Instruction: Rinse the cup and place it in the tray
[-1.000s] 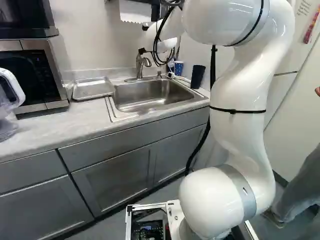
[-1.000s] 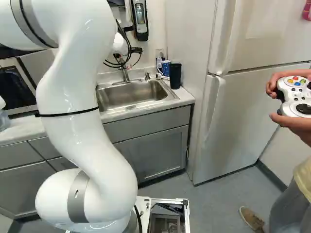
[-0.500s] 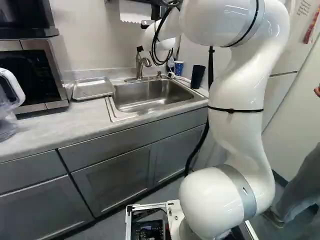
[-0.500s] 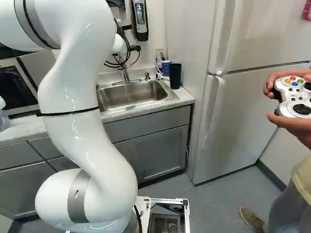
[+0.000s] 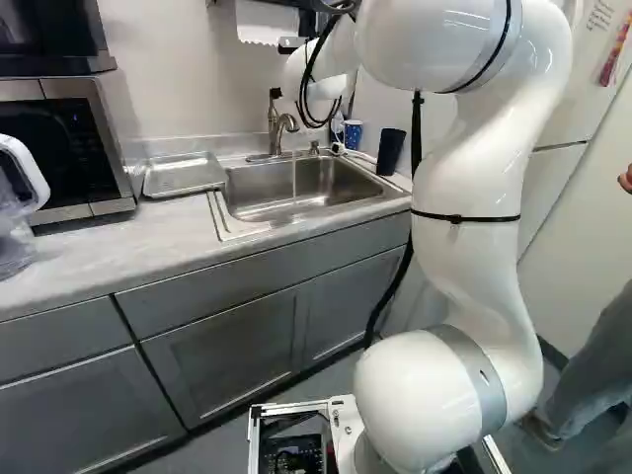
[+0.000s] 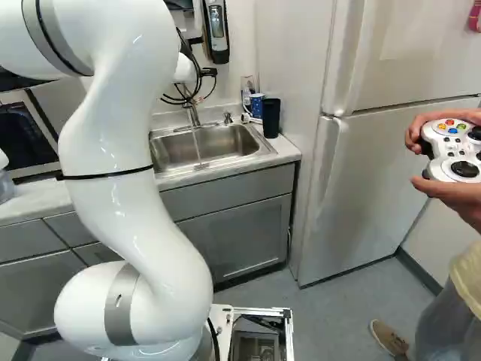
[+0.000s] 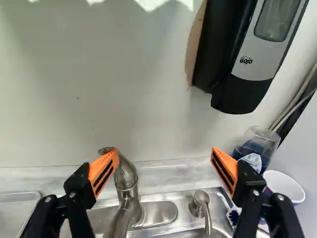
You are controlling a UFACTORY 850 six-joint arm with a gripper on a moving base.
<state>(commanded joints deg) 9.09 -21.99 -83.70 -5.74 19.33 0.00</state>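
Note:
Part of my black gripper (image 6: 209, 73) shows behind cables above the sink in the right base view. In the wrist view the gripper (image 7: 165, 154) is open, nothing gripped; one orange pad is close to the lever of the faucet (image 7: 127, 191), contact unclear. A thin water stream (image 5: 294, 180) falls from the spout into the metal sink (image 5: 265, 197). Right of the sink stand a black cup (image 6: 271, 117) and a blue cup (image 6: 257, 104), with a clear cup (image 7: 262, 141) behind, seen in the wrist view. The metal tray (image 5: 184, 175) lies left of the sink.
A soap dispenser (image 7: 255, 54) hangs on the wall above the gripper's far side. The small soap pump (image 7: 200, 202) stands beside the faucet. A microwave (image 5: 69, 148) and a clear pitcher (image 5: 15, 217) are at the left of the left base view.
Water now runs from the faucet; earlier no stream showed. The faucet lever has tilted up a little, and the arm has shifted slightly. The base and cups have not moved.

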